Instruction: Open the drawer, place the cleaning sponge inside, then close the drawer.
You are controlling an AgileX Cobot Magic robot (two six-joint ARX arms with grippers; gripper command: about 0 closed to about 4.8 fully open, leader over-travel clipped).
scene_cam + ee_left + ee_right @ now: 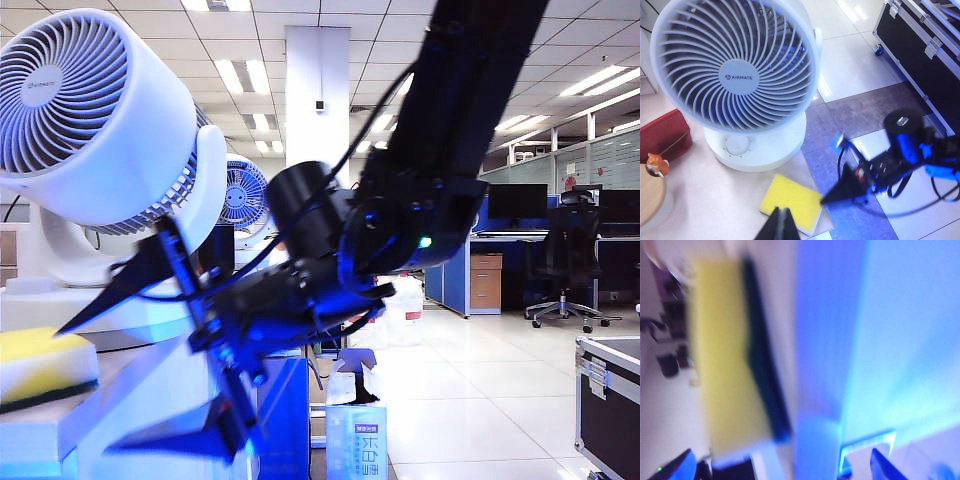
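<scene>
From outside, the right gripper [140, 370] gapes wide beside the cleaning sponge [40, 368] on the white surface below the fan [95, 120] — the left wrist view shows the left gripper [781, 225] pinched together, empty, above that sponge [790, 202] — the right wrist view blurs sponge [730, 365] and spread fingertips [677, 466].

cleaning sponge [790, 203]: yellow foam, thin dark scouring layer on one face | fan [737, 75]: white, radial spiral grille, grey hub badge | right gripper [150, 350]: black, blue-lit, beside the sponge | left gripper [780, 227]: black fingertips | pouch [662, 136]: dark red | case [925, 55]: black, silver latches
</scene>
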